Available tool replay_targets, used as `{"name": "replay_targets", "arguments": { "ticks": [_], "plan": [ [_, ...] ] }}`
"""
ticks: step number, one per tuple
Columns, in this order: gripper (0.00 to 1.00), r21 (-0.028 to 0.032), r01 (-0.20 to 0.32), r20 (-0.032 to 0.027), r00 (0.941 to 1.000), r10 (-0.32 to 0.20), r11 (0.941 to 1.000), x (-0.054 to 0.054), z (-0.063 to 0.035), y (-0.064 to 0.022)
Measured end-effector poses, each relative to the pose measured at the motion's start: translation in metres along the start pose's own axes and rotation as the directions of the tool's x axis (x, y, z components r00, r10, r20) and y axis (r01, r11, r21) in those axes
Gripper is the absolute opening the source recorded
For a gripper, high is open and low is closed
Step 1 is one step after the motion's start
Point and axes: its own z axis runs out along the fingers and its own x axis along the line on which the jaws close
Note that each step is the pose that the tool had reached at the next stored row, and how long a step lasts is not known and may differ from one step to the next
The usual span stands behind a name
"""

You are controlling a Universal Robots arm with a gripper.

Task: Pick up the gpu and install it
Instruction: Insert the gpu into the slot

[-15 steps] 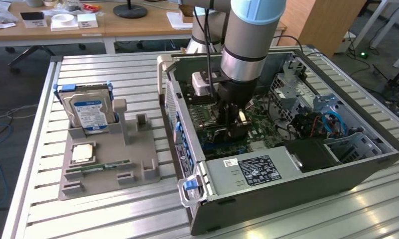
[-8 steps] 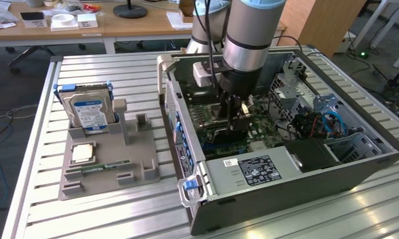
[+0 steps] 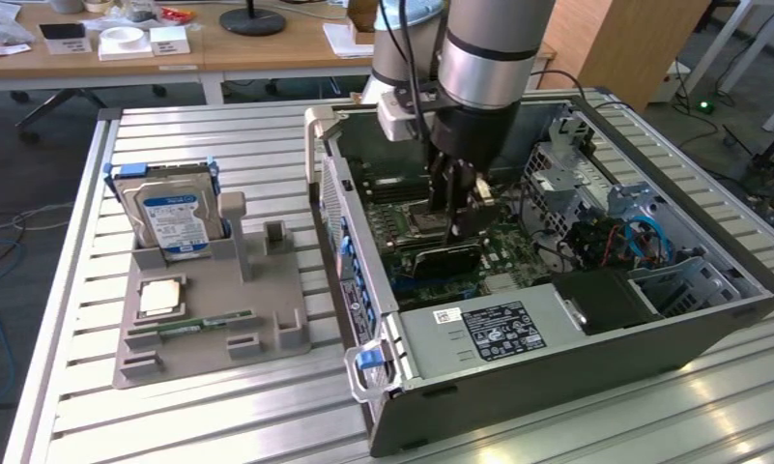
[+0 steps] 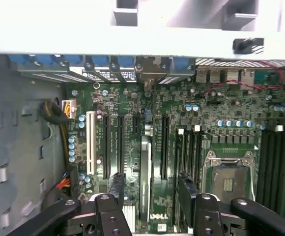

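The gpu (image 3: pixel 441 259) is a thin black card standing on edge on the green motherboard (image 3: pixel 406 208) inside the open computer case (image 3: pixel 555 372). My gripper (image 3: pixel 458 220) hangs straight down into the case just above it. In the wrist view the gpu (image 4: pixel 145 177) shows edge-on, upright in a slot, with its silver bracket end toward the case's rear wall. My gripper (image 4: pixel 152 192) straddles it. The black fingers (image 4: pixel 117 189) stand wide on either side, with a clear gap between each one and the card. The gripper is open and holds nothing.
A grey fixture tray (image 3: pixel 277 333) on the slatted table at the exterior view's left carries a hard drive (image 3: pixel 174 217) with a blue-white label, a CPU chip (image 3: pixel 158 298) and a green memory stick (image 3: pixel 193 324). The power supply (image 3: pixel 490 331) and drive cage (image 3: pixel 676 285) crowd the case. The CPU socket (image 4: pixel 228 179) lies beside the slots.
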Motion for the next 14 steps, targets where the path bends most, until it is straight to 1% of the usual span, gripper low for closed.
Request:
{"name": "replay_targets", "arguments": {
  "ticks": [4,10,12,14],
  "plan": [
    [0.57,0.0005,0.000,0.0000,1.0000,0.000,1.0000,0.000,-0.0121,-0.0005],
    [0.57,0.0006,0.000,0.0000,1.0000,0.000,1.0000,-0.001,-0.0250,-0.0009],
    [0.57,0.0006,0.000,0.0000,1.0000,0.000,1.0000,-0.001,-0.0276,-0.0010],
    [0.57,0.0007,0.000,0.0002,1.0000,0.000,1.0000,-0.001,-0.0276,-0.0010]
  ]
}}
